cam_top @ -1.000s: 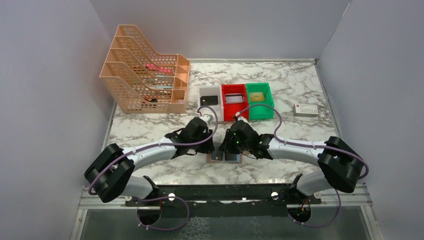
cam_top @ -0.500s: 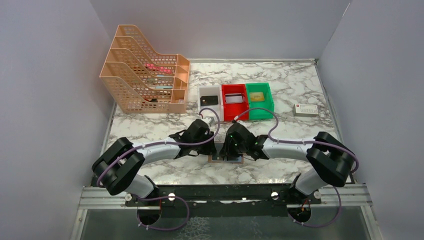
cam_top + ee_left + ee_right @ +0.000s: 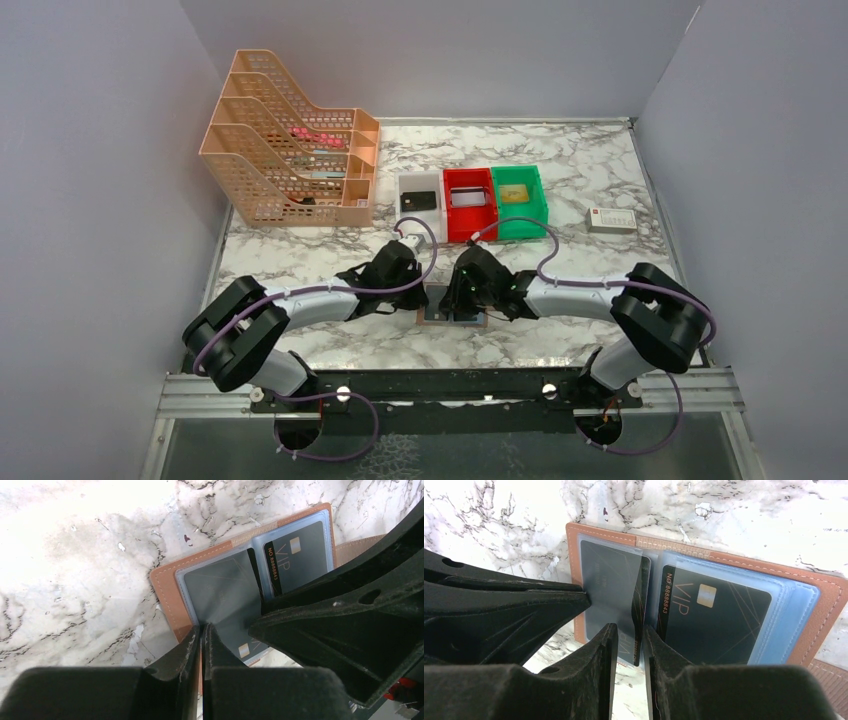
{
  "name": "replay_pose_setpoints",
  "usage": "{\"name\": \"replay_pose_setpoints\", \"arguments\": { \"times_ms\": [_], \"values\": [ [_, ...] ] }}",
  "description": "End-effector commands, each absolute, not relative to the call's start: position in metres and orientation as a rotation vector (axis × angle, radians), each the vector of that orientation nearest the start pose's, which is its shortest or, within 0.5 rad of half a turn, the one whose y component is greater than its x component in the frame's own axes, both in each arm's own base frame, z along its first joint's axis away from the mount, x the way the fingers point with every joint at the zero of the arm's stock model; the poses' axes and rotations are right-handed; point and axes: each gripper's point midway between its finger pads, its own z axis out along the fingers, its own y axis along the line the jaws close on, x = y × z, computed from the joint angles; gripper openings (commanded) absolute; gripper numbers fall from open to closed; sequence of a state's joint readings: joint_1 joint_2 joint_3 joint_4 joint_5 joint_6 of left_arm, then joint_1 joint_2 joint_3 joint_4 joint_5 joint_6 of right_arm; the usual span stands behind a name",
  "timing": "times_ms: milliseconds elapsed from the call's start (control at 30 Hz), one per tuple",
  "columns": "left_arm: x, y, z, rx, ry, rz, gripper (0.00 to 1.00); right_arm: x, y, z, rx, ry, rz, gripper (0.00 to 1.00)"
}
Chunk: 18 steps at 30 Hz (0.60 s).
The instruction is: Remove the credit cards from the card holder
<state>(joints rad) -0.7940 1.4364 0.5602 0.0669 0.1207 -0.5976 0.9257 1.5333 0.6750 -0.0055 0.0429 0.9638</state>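
Left gripper (image 3: 202, 630) is pinched almost shut on the left edge of the card holder (image 3: 165, 590), a sliver of tan leather showing between its fingers. Right gripper (image 3: 629, 632) is partly open around the edge of a black credit card (image 3: 640, 600) in the left sleeve, one finger on each side. The holder lies spread open and flat on the marble table (image 3: 724, 510), close to the arms' bases and between the two wrists. Its right sleeve holds a second black card (image 3: 719, 625) marked VIP, lying flat under clear plastic. Farther back sit three bins side by side: white (image 3: 420, 212), red (image 3: 470, 225), green (image 3: 520, 228). A small white box (image 3: 611, 220) lies to their right and a peach file rack (image 3: 290, 165) to their left.
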Motion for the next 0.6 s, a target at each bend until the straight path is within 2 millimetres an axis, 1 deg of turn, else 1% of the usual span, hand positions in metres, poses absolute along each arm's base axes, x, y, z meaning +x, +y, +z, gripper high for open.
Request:
{"name": "replay_pose_setpoints", "arguments": {
  "times_ms": [0,100,200,267,433,567],
  "values": [
    [0.174,-0.243,-0.013,0.336,2.649,-0.654,0.05,0.198,0.311,0.032,0.114,2.561,0.862,0.27],
    [0.172,-0.242,-0.013,0.324,2.65,-0.656,0.03,0.2,0.316,0.041,0.134,2.526,0.955,0.2],
    [0.173,-0.241,-0.013,0.319,2.647,-0.649,0.02,0.201,0.316,0.045,0.153,2.507,1.0,0.08],
    [0.173,-0.241,-0.013,0.32,2.647,-0.646,0.01,0.202,0.314,0.047,0.155,2.5,1.02,0.01],
    [0.174,-0.238,-0.015,0.314,2.651,-0.621,0.0,0.198,0.31,0.054,0.127,2.475,1.081,0.01],
    [0.176,-0.235,-0.016,0.309,2.655,-0.59,0.0,0.195,0.302,0.057,0.118,2.462,1.095,0.01]
  ]
}}
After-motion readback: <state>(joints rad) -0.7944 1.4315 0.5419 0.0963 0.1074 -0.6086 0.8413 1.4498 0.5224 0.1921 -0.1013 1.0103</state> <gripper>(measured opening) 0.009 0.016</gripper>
